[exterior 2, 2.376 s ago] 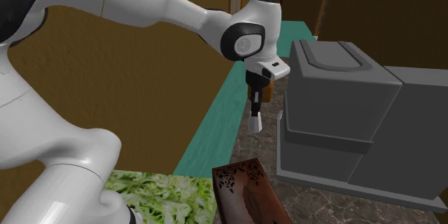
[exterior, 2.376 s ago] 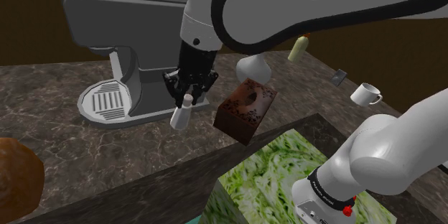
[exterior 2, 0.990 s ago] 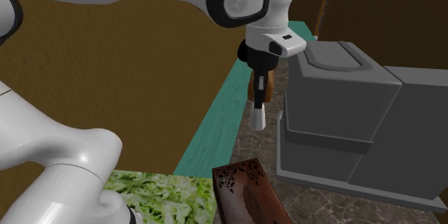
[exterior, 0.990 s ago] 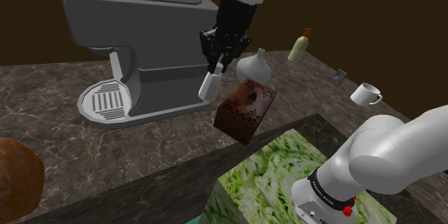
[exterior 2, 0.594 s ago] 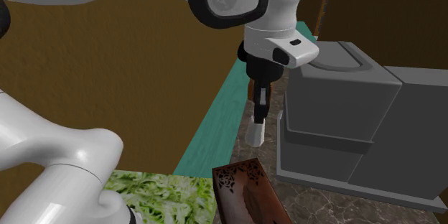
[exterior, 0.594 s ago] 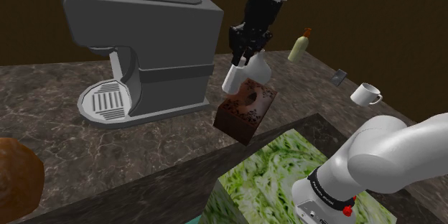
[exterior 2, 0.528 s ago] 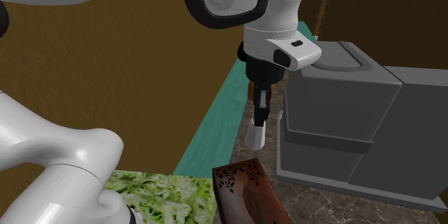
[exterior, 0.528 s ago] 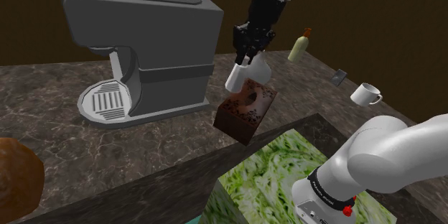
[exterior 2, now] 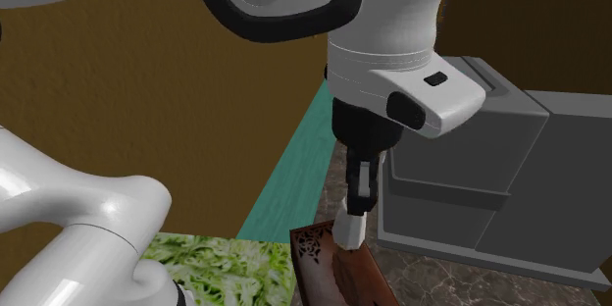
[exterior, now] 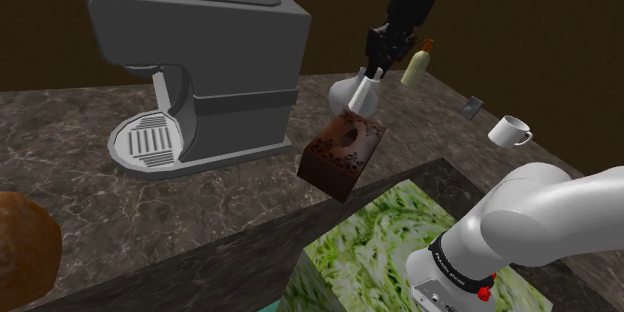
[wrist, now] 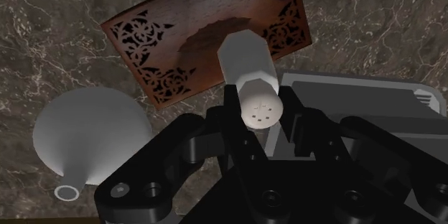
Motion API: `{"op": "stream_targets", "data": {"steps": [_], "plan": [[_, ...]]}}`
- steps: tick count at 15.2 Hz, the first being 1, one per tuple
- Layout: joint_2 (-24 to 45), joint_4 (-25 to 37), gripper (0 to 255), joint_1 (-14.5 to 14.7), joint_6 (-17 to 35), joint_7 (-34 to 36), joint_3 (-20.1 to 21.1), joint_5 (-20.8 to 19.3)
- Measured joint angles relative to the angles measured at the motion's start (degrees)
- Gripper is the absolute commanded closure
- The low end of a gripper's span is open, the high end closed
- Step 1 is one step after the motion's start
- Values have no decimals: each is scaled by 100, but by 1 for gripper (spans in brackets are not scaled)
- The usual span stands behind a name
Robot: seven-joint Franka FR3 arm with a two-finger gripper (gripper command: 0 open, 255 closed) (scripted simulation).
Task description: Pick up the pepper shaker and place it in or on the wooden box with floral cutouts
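The pepper shaker (exterior: 365, 95) is a pale, faceted cylinder with small holes in its top (wrist: 258, 108). My black gripper (exterior: 377, 64) is shut on its upper end, and it hangs bottom-down. It hovers over the far end of the dark brown wooden box (exterior: 342, 152), whose lid shows floral cutouts at the corners (wrist: 179, 50). In the second exterior view the shaker (exterior 2: 350, 228) hangs from the gripper (exterior 2: 359, 191) just above the box's (exterior 2: 338, 265) far end. An oval opening is in the lid.
A large grey coffee machine (exterior: 200, 50) stands beside the box. A white flask-shaped vase (exterior: 343, 90) sits just behind the shaker. A bottle (exterior: 417, 63), a white mug (exterior: 510, 132) and a small grey object (exterior: 472, 106) lie further off. The leafy-patterned stand (exterior: 380, 240) is close by.
The arm has carried the shaker toward the shoulder view's right, from in front of the coffee machine to above the box. The grip has stayed shut.
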Motion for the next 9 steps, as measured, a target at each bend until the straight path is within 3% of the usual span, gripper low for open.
{"op": "stream_targets", "data": {"steps": [9], "plan": [[-83,-621,255,-39,516,-184,-90,-32]]}}
